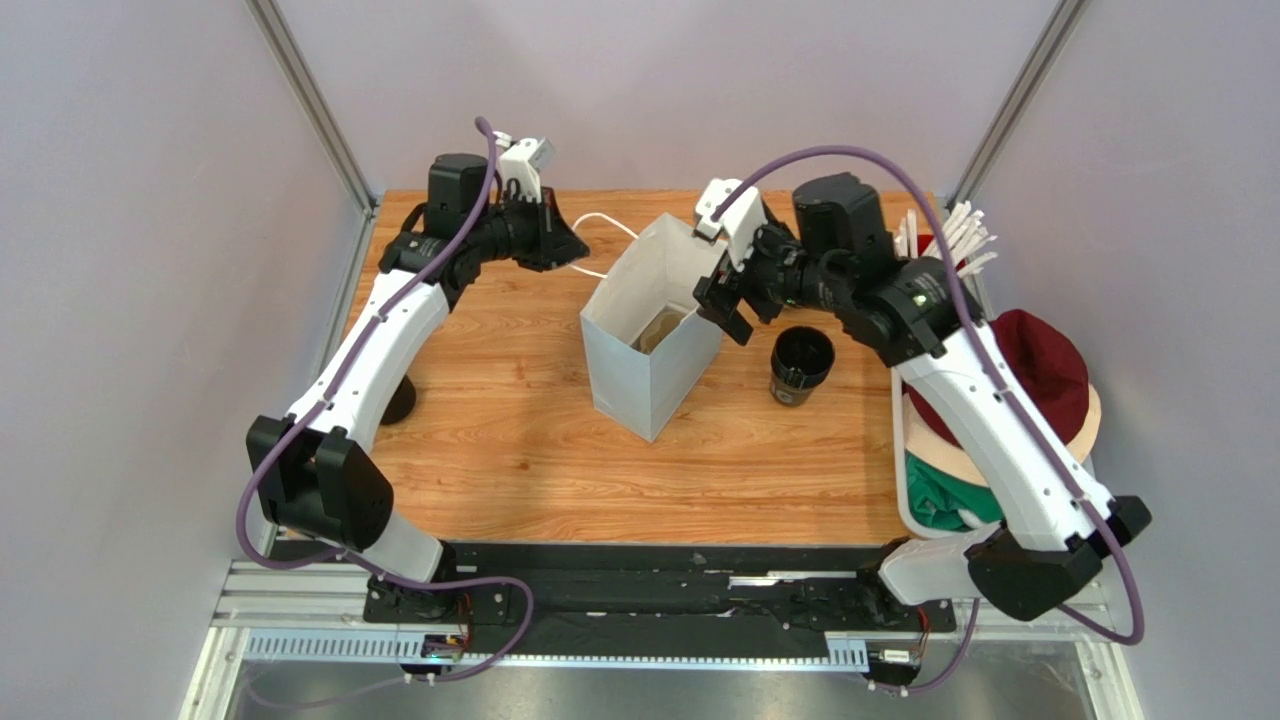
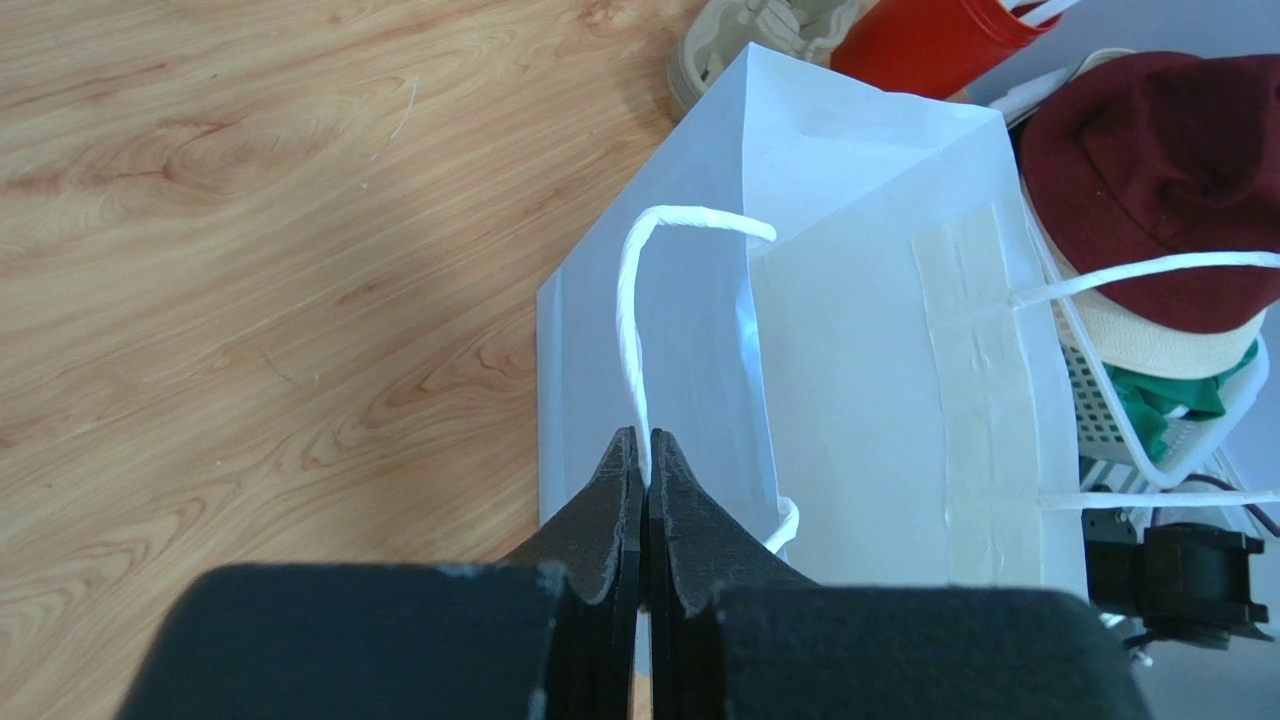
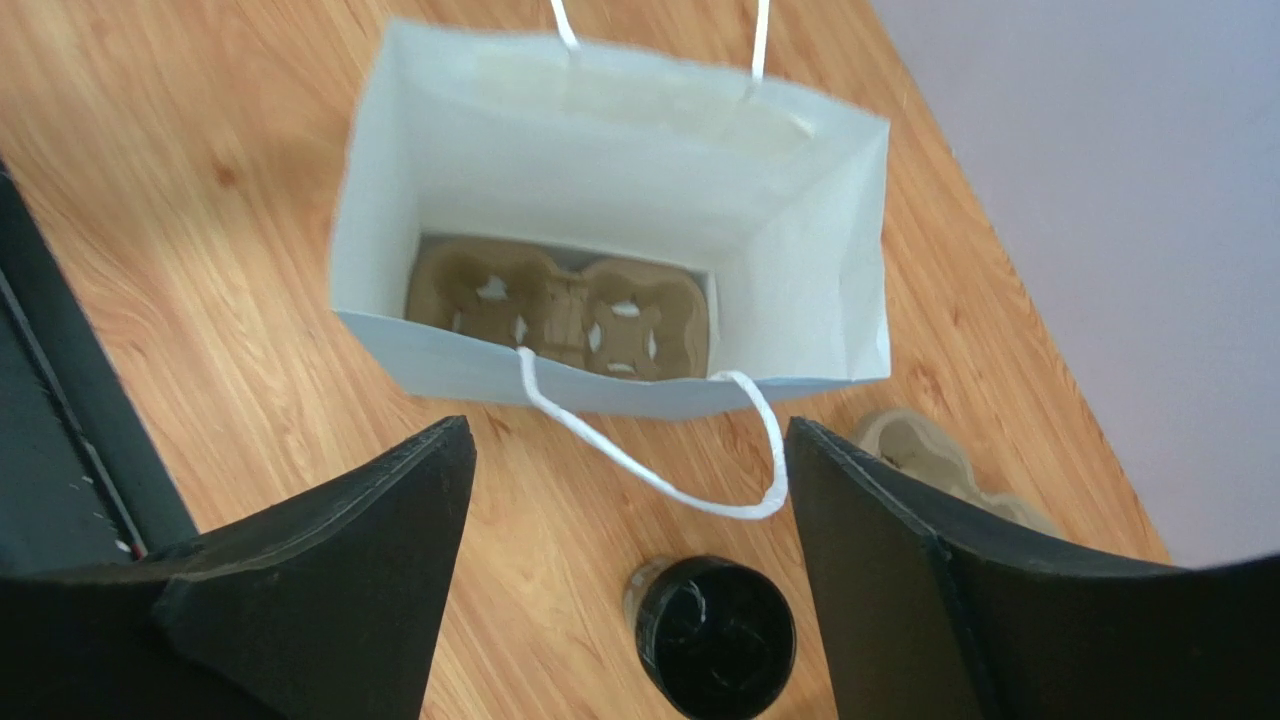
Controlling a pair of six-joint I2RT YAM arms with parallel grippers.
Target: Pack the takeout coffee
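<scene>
the left gripper (image 2: 646,450) is pinching one white cord handle (image 2: 637,300) of the paper bag (image 2: 887,375), with its jaws pressed together on the cord and no gap showing between them. the bag's side wall is lying directly ahead of this gripper. farther out, past the bag, a red cup of straws (image 2: 932,38) and a maroon hat (image 2: 1157,165) are sitting.

the right gripper (image 3: 628,435) is hovering with its jaws spread wide and is gripping nothing. the takeout coffee (image 3: 711,638), a small round black cup, is standing upright on the tabletop (image 3: 226,225) below the gap between the two fingers, nearer the wrist than the fingertips and touching neither finger. it is sitting outside the bag, just beside the bag's near wall. just ahead of the fingertips, the bag's second handle (image 3: 661,480) is drooping over that wall toward the cup. beyond it the bag is standing open, mouth up, with a brown pulp cup carrier (image 3: 556,308) lying flat on its bottom. another pulp carrier (image 3: 932,458) is resting on the tabletop just outside the right-hand finger.
</scene>
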